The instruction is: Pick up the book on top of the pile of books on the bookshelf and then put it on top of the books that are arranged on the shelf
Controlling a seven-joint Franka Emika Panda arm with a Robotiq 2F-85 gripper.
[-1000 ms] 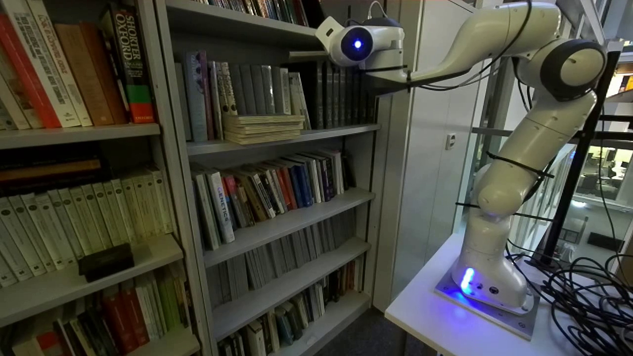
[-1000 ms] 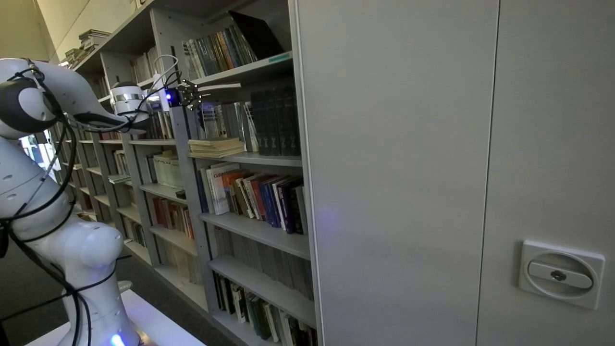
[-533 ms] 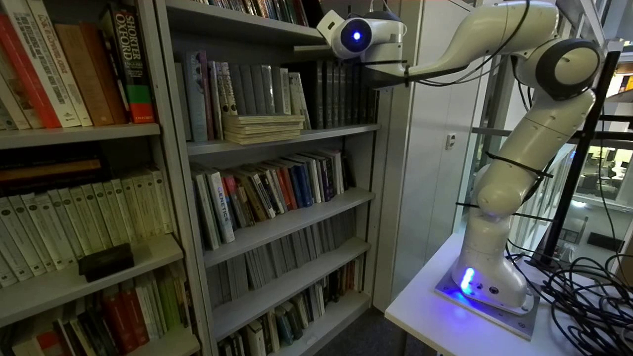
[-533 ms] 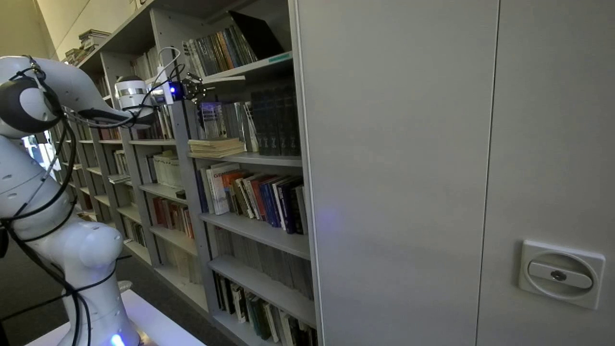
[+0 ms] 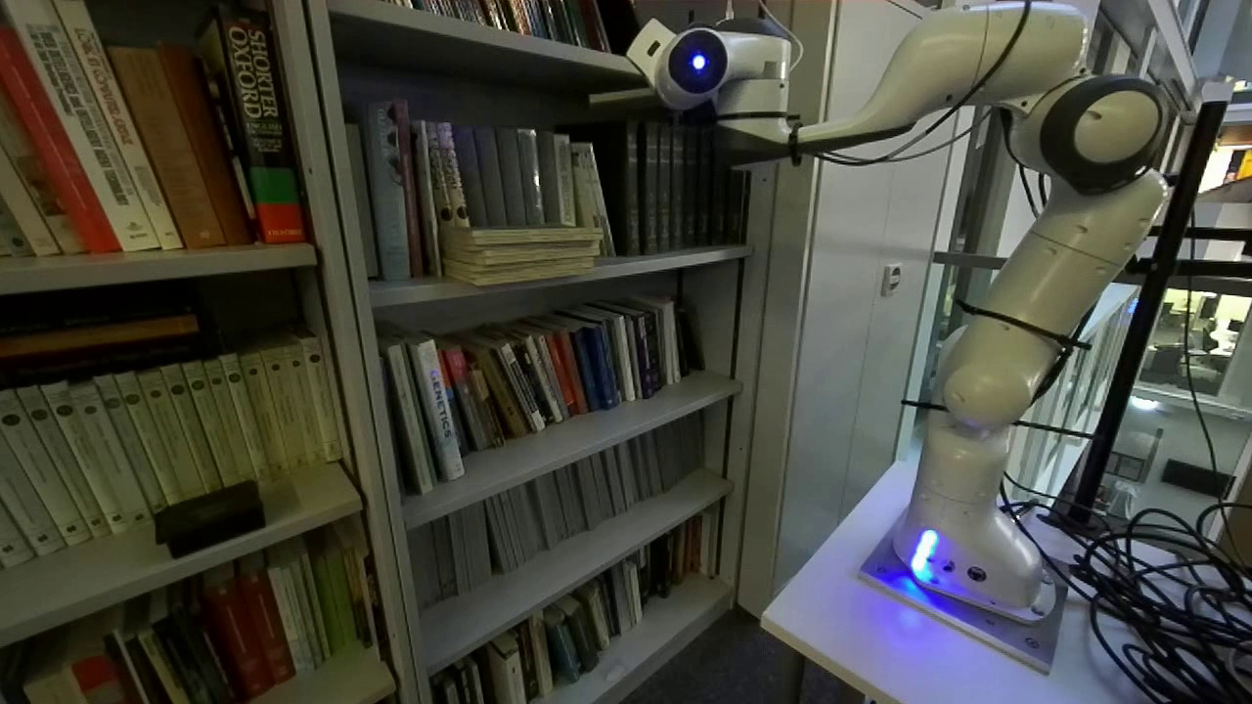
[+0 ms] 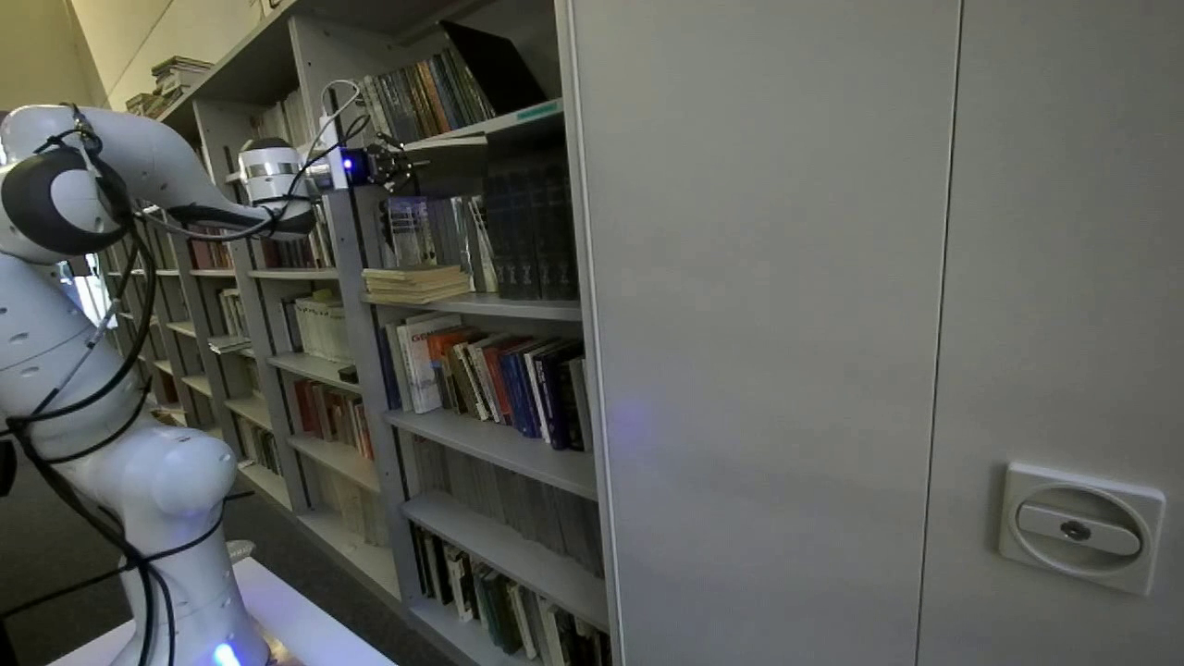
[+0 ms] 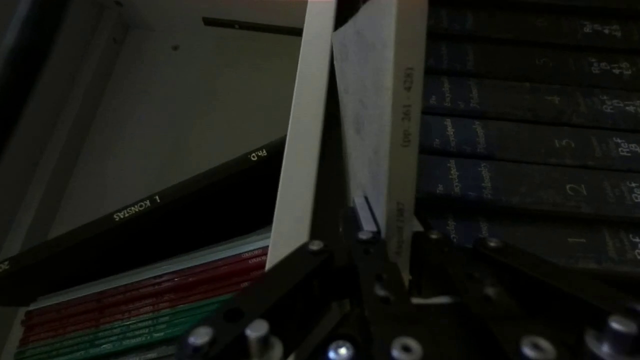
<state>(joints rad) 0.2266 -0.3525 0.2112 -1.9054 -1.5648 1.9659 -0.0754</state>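
My gripper point(image 7: 392, 220) is shut on a thin pale book point(image 7: 407, 115), whose printed spine runs away from the fingers in the wrist view. In both exterior views this book point(image 5: 621, 101) point(image 6: 453, 142) lies roughly flat in the air, high in the compartment. It is above the arranged upright books point(image 5: 509, 176) with grey, white and dark spines, apart from their tops. The wrist hides part of it in an exterior view. Lower left, the pile of beige books point(image 5: 523, 256) point(image 6: 416, 284) rests on the same shelf of the grey bookshelf point(image 5: 675, 259).
Close over the held book runs the upper shelf's edge point(image 7: 302, 140); a narrow dark gap parts them in the wrist view. Black encyclopedia volumes point(image 7: 530, 140) point(image 6: 529, 236) stand at the compartment's door end. A grey cabinet door point(image 6: 768, 324) adjoins the bookshelf.
The arm has carried the held book deeper into the compartment, a little upward and towards the black volumes. The grip looks unchanged, and the pile has stayed put.
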